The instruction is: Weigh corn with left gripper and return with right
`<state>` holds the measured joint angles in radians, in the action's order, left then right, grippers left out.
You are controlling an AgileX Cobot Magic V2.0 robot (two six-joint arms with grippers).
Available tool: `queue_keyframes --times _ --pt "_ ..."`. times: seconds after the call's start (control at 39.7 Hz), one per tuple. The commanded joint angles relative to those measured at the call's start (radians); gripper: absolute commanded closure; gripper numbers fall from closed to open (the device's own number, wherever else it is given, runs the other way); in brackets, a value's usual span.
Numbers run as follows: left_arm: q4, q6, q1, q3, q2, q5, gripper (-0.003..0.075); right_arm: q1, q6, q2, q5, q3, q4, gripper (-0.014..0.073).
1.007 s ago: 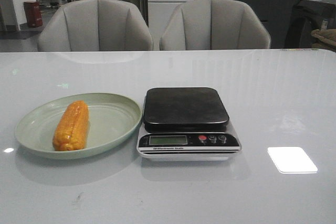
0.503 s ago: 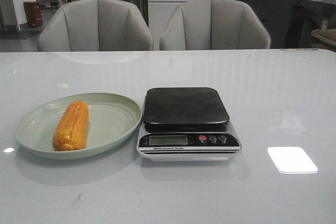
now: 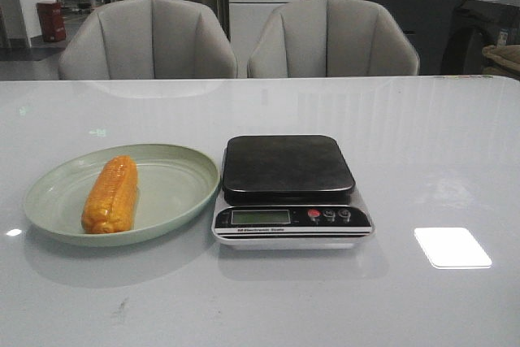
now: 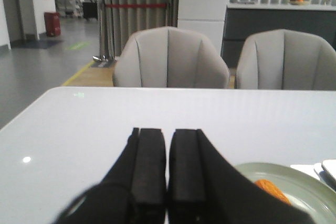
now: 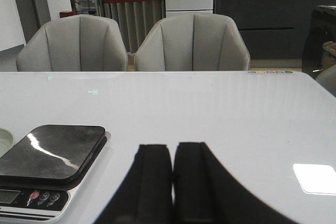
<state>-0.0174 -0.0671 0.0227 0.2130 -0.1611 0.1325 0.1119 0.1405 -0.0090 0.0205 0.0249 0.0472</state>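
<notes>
Left wrist view: corn (image 4: 271,190) mostly hidden behind left gripper (image 4: 167,166); plate (image 4: 307,191) cut by the frame edge. Right wrist view: scale (image 5: 46,174) cropped, display unreadable. Front view: scale label text too small to read.

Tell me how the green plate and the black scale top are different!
The plate is pale green and oval with a raised rim; the scale top is black and squarish with rounded corners. The plate holds the corn; the scale top has nothing on it. The plate lies straight on the table; the scale top rides on a silver base with a screen and buttons. Both sit side by side and nothing is touching them.
</notes>
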Motion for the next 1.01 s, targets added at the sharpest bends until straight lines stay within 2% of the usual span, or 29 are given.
queue_keyframes --times 0.0,0.13,0.5,0.55,0.63,0.81,0.88,0.98 --pt "0.011 0.003 0.037 0.093 -0.089 0.006 0.0606 -0.005 -0.009 -0.014 -0.081 0.011 0.011 0.0418" --pt "0.017 0.003 0.064 0.146 -0.166 0.118 0.0606 -0.005 -0.009 -0.014 -0.081 0.011 0.011 0.0418" --pt "0.017 0.003 0.071 0.146 -0.207 0.103 0.0596 -0.005 -0.009 -0.014 -0.081 0.011 0.011 0.0418" --pt "0.017 0.003 0.085 0.146 -0.215 0.103 0.0569 -0.005 -0.009 -0.014 -0.081 0.011 0.011 0.0418" --pt "0.017 0.003 0.113 0.152 -0.237 0.118 0.0484 -0.005 -0.009 -0.014 -0.081 0.011 0.011 0.0418" --pt "-0.031 0.003 0.175 0.203 -0.336 0.150 0.0211 -0.005 -0.009 -0.014 -0.081 0.011 0.011 0.0418" --pt "-0.031 0.003 0.182 0.237 -0.394 0.146 0.0149 -0.005 -0.009 -0.014 -0.081 0.011 0.011 0.0418" --pt "-0.014 0.003 0.182 0.294 -0.487 0.146 0.0143 -0.005 -0.009 -0.014 -0.081 0.011 0.011 0.0418"
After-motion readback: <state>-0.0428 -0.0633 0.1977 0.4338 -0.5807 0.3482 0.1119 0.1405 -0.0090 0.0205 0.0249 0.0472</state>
